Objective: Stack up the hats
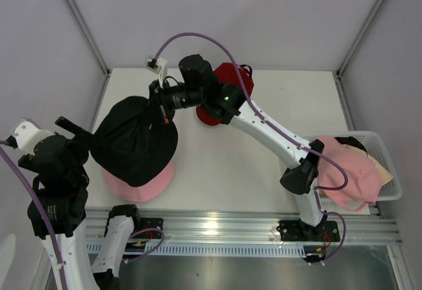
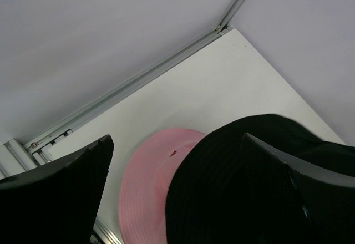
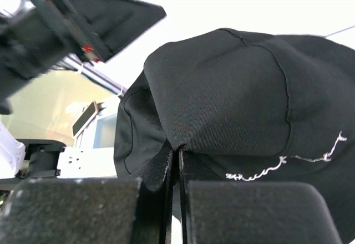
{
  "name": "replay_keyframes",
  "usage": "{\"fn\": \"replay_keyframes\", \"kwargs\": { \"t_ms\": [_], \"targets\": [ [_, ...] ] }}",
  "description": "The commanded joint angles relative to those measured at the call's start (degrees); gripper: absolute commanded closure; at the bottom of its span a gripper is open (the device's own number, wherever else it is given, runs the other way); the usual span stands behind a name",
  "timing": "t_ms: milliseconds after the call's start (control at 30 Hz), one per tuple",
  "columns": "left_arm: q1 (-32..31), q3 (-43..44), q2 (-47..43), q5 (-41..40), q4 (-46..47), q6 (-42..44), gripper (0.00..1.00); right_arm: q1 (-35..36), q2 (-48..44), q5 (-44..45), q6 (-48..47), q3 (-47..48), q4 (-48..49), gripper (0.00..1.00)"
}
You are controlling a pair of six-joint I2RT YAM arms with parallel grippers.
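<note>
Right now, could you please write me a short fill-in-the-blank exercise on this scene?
1. The right gripper is shut on the black hat, held over a ____ bucket hat.
2. The left gripper is ____.
3. The pink cap lies in the white mesh basket on the robot's ____ side.
Missing words: pink; open; right.

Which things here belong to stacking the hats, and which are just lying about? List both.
Job: black hat in the right pincer, pink bucket hat partly under it, red cap, pink cap, cream hat.
Lying about: white mesh basket holding those last two.
</note>
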Motion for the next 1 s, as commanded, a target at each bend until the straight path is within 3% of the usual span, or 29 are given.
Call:
{"fn": "replay_keyframes", "kwargs": {
  "t_ms": [0,233,333,367,433,467,567,733,800,933,967],
  "targets": [
    [0.8,1.7,0.5,-1.8,-0.3,1.7,0.00,1.3,4.3,-3.3,2.2,-0.3,4.1,1.00],
    [0.7,-0.1,0.5,-1.9,-0.1,1.2,0.01,2.5,6.7,0.0,-0.2,-2.0,2.1,0.99],
    [0.7,-1.1,0.9,1.9,0.7,1.7,0.00,3.3,7.4,1.7,-1.6,-2.1,0.7,0.80],
    [0.7,-1.2,1.1,4.4,0.8,1.6,0.00,3.3,7.9,3.1,-2.2,-1.2,-0.4,0.65],
    [0.7,-2.3,1.5,7.1,0.9,1.1,0.01,3.1,7.7,4.8,-5.1,2.4,-4.7,0.48],
    [0.7,-2.6,1.6,10.1,1.3,1.1,0.01,3.0,7.2,6.5,-6.1,3.3,-6.0,0.31],
    [0.8,-4.4,2.3,15.5,2.0,0.7,0.00,1.5,2.9,10.3,-8.3,2.7,-8.4,0.11],
    [1.8,-8.8,4.9,18.9,2.7,-4.7,0.00,-3.7,-7.3,11.1,-5.7,-7.7,-4.6,0.07],
    [5.2,-10.4,6.3,21.0,2.1,-7.2,0.00,-4.9,-9.9,11.9,-4.6,-15.2,-1.3,0.05],
    [16.7,-13.4,6.2,28.3,4.3,-9.6,0.00,-8.9,-14.8,14.7,-0.6,-25.8,4.7,0.04],
    [22.2,-13.9,6.3,30.4,4.7,-9.5,0.00,-9.5,-14.9,16.1,2.3,-27.5,7.2,0.04]
  ]
}}
